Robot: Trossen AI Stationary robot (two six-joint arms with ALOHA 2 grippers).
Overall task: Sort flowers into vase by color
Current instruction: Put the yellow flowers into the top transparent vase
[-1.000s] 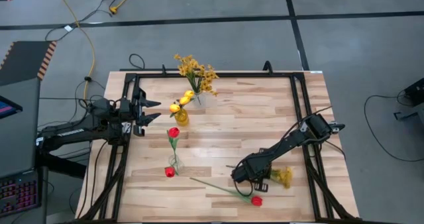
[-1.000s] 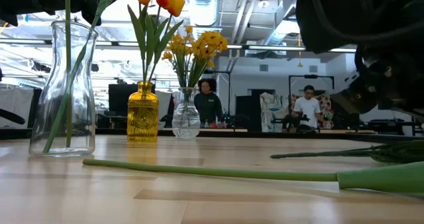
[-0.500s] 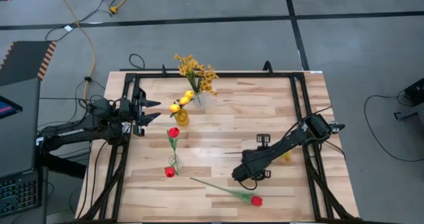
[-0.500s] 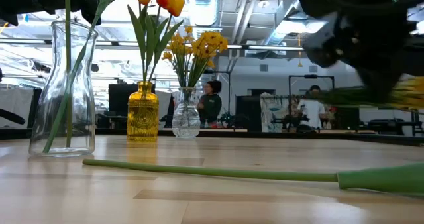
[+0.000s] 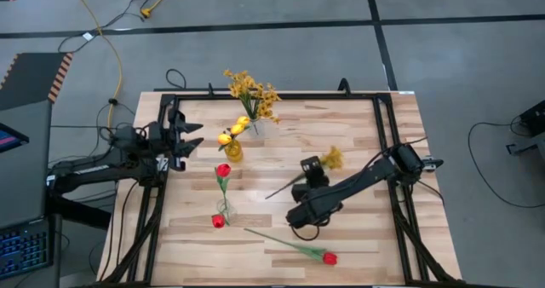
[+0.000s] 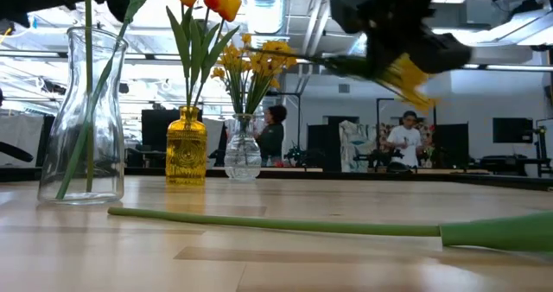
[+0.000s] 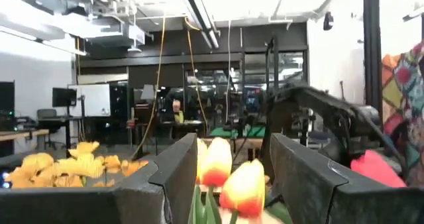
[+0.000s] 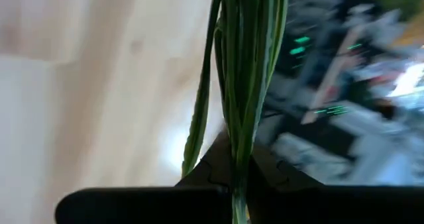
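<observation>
One spray of small mustard-yellow blossoms [image 5: 330, 158] is in the right tool [image 5: 305, 177], which is closed on its bundle of green stems [image 8: 246, 91]. The right wrist view shows the two dark fingers [image 8: 218, 159] pressed on these stems. The spray is lifted off the bench [image 5: 358, 130] and hangs over the middle of it, with the blossoms toward the far side and the stem ends pointing toward the near left.

So the step in hand is, I judge, carrying this spray to its vase. The clear vase [image 5: 258, 126] at the far edge already holds the same yellow blossoms [image 5: 251, 92], and it stands just beside the amber vase [image 5: 232, 148] with the yellow-orange tulips [image 5: 230, 133]. The next move probably asks to turn the spray upright, stems down, and to lower it into the clear vase without pushing the neighbour.

Two red tulips [image 5: 220, 198] are at the clear carafe [image 6: 82, 119], and one red tulip [image 5: 289, 244] lies on the bench near the front.

The left tool [image 5: 189, 135] waits open at the left edge of the bench.
</observation>
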